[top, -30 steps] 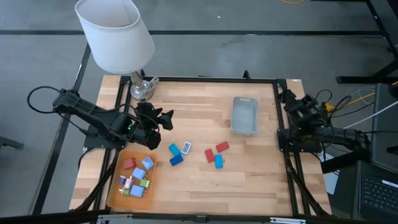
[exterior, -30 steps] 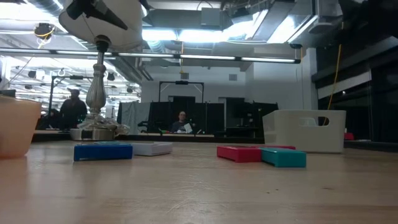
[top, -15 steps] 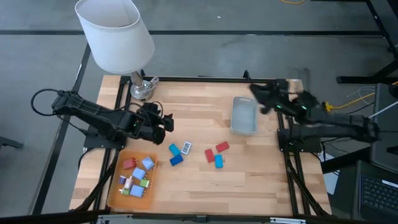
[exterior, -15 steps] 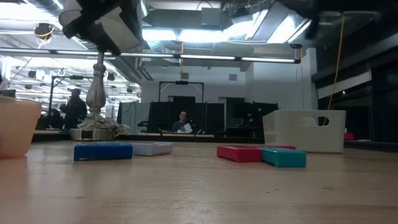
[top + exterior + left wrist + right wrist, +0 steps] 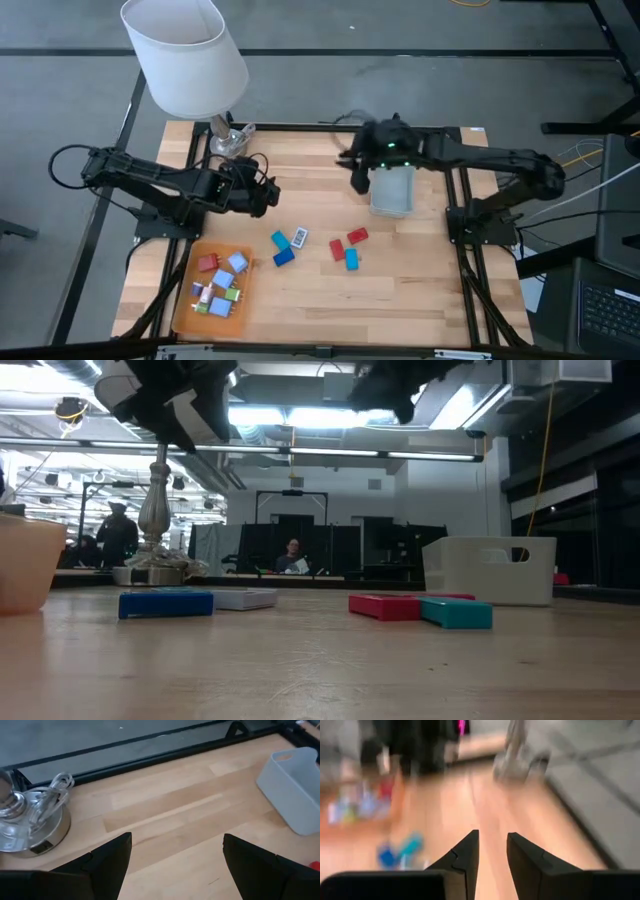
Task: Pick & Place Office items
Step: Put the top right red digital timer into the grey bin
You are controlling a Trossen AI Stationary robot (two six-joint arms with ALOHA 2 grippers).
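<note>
Most small coloured office blocks point(image 5: 218, 285) already lie in the flat orange tray point(image 5: 185, 310). Six more point(image 5: 316, 246) wait on the wooden counter point(image 5: 310, 185). The left hand point(image 5: 268, 194) is released and empty; the right hand point(image 5: 358, 180), partly open on nothing, hovers beside the grey-blue bin point(image 5: 393, 192).

arms: dark, jointed | cables: black | right arm point(image 5: 470, 158): green light

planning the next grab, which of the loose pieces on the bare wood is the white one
The white piece with the dark label, touching the light blue piece; the other loose ones are blue, red or teal.
</note>
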